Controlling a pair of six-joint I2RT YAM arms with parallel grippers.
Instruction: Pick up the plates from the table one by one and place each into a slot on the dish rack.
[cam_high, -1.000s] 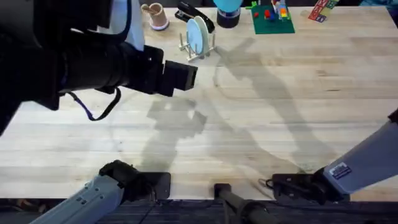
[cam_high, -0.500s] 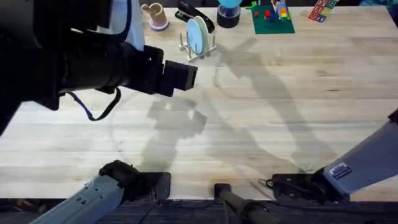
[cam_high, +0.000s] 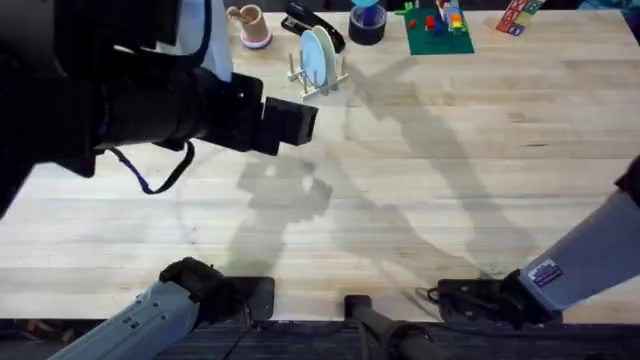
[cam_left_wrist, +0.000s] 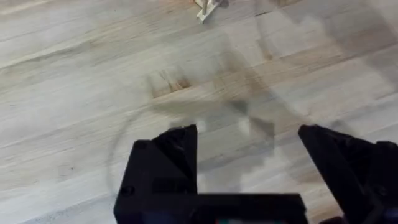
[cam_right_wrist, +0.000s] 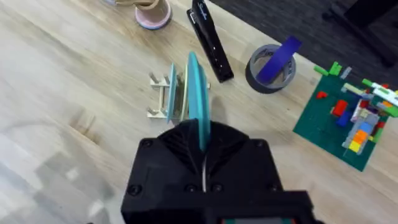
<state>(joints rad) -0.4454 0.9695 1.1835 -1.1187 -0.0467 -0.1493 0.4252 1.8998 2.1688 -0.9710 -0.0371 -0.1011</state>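
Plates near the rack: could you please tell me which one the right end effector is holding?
The bright turquoise plate, gripped by its edge in the right end effector; the paler plate stands in the rack.

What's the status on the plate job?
Left gripper open, empty, over the table. Right gripper shut on turquoise plate, edge-on high above the table; not yet in the dish rack. No obstruction seen.

Overhead: bench (cam_high: 450, 180) viewed from above, facing forward. Left wrist: close, angled down at bare bench. Right wrist: higher, facing dish rack (cam_right_wrist: 165, 93), shared with overhead.
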